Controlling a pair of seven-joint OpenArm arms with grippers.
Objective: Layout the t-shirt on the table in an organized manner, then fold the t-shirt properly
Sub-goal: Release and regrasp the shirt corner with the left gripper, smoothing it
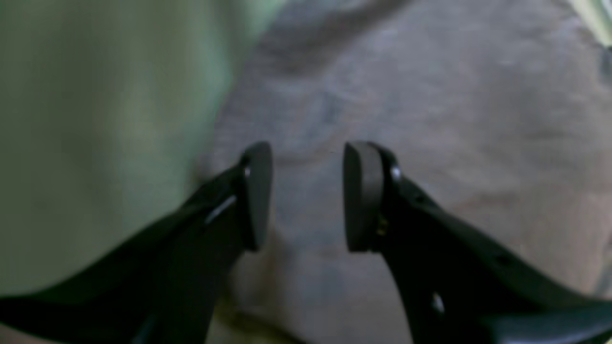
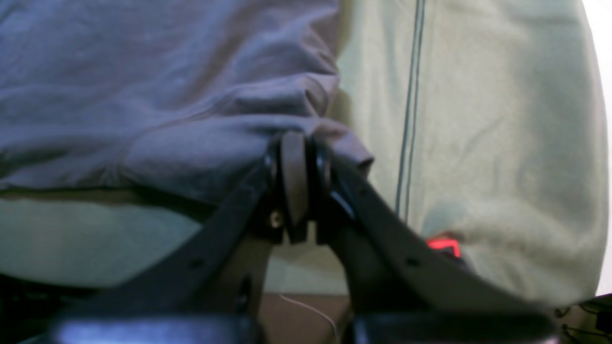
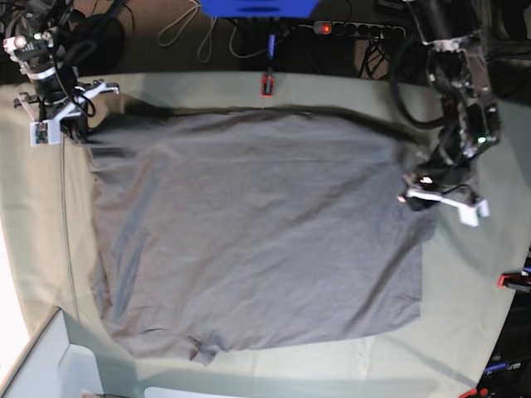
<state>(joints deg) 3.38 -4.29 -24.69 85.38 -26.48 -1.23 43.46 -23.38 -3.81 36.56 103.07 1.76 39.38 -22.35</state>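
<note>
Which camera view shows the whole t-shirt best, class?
The base view: the t-shirt lies spread out whole on the table. The left wrist view shows just part of it, blurred; the right wrist view shows one bunched edge.

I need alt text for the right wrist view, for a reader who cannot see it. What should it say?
The right gripper is shut on a bunched corner of the dark grey t-shirt, seen from close behind its black fingers. The shirt fills the upper left; the pale green table lies to the right, with a small red clamp near the gripper.
</note>
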